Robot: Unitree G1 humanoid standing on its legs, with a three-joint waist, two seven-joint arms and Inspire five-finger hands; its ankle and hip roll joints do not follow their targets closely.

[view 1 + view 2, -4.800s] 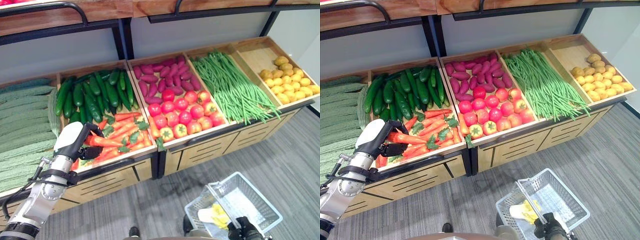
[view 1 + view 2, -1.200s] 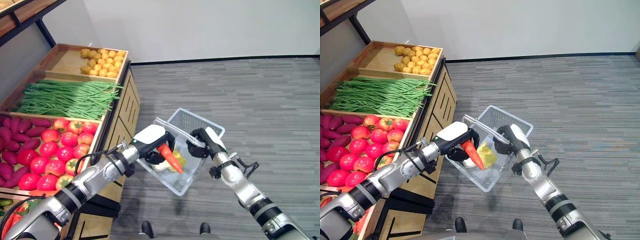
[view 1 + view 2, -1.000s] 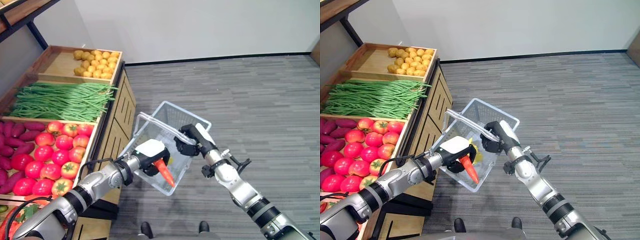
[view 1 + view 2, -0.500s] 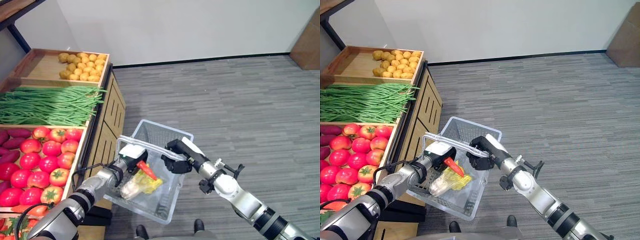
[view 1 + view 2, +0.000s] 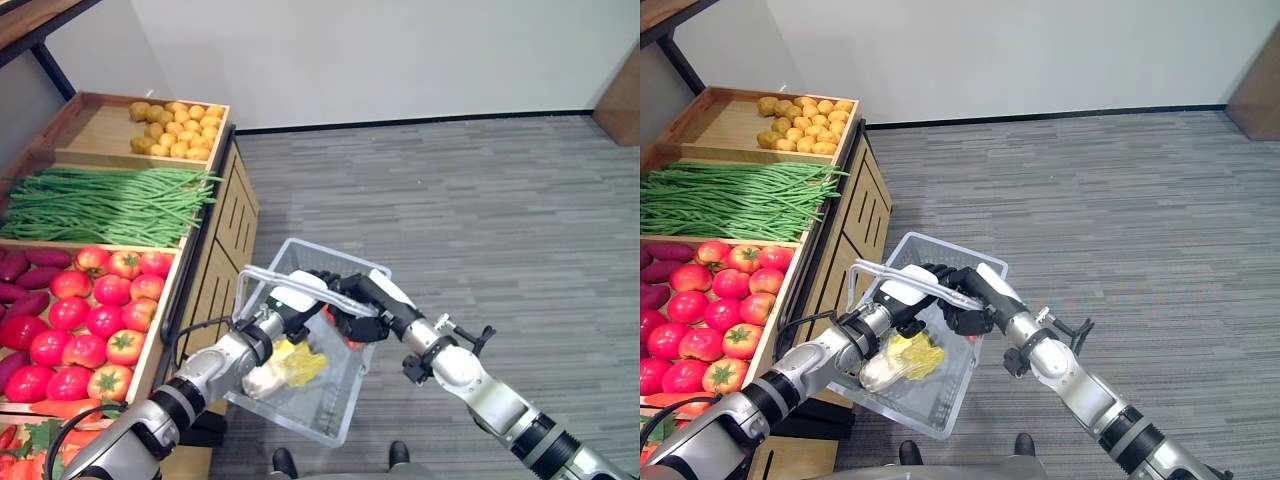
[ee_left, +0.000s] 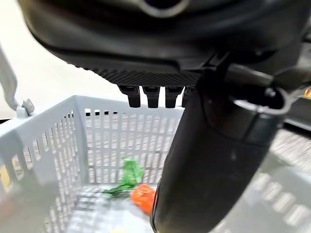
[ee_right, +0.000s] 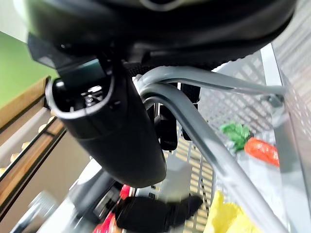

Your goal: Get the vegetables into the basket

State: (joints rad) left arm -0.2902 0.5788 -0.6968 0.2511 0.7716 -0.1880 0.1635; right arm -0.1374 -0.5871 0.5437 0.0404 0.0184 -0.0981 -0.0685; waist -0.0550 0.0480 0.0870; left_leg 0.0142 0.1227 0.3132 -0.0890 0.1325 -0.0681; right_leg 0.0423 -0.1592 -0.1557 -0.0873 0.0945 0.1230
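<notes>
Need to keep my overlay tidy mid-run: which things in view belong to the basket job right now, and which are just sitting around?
In the job:
- basket, its handles gripped by the right hand
- carrot, lying in the basket
- left hand, open over the basket
- yellow-leaved vegetable in the basket

Sitting around:
- tomatoes
- green beans
- potatoes
- purple sweet potatoes

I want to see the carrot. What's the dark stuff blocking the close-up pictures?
Left wrist view: the dark thumb of the left hand covers part of the carrot. Right wrist view: the right hand and the basket handle cross in front.
</notes>
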